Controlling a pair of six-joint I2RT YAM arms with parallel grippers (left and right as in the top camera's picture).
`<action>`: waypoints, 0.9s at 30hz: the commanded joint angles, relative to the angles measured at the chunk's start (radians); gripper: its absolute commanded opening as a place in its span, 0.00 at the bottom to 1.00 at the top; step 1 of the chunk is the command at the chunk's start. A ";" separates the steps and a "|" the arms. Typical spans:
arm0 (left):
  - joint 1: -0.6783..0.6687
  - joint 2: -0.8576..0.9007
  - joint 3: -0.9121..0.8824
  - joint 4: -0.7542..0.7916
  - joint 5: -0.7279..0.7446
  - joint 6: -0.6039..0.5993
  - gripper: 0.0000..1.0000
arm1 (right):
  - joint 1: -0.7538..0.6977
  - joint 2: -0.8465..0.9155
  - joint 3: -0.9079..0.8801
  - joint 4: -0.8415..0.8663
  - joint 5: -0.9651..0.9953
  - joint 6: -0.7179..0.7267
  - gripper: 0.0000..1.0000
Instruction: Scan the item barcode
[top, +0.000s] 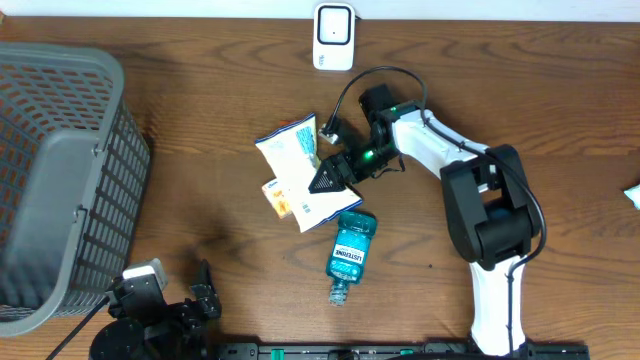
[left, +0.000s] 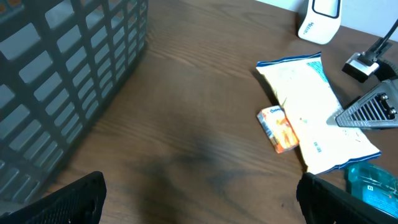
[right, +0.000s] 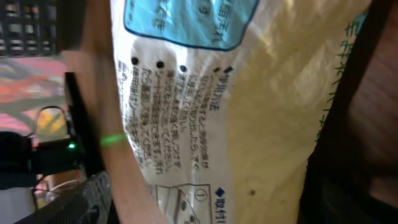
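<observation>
The white pouch is lying mid-desk under the right pincer, whose grip I cannot tell, the left pincer is resting released, and the scan at the far-edge scanner is probably not yet being done.

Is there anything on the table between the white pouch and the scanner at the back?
Nothing visible does. The table between the white pouch and the scanner is bare. The orange packet and the mouthwash bottle lie on the pouch's near side; the right gripper is over the pouch itself.
</observation>
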 joint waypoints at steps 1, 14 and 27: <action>0.005 -0.002 -0.002 0.001 0.010 -0.006 0.98 | 0.010 0.068 -0.002 0.004 -0.048 -0.036 0.80; 0.005 -0.002 -0.002 0.001 0.010 -0.006 0.98 | 0.022 0.097 0.012 0.014 0.120 0.068 0.01; 0.005 -0.002 -0.002 0.001 0.010 -0.006 0.98 | -0.098 -0.136 0.011 -0.095 0.241 0.062 0.01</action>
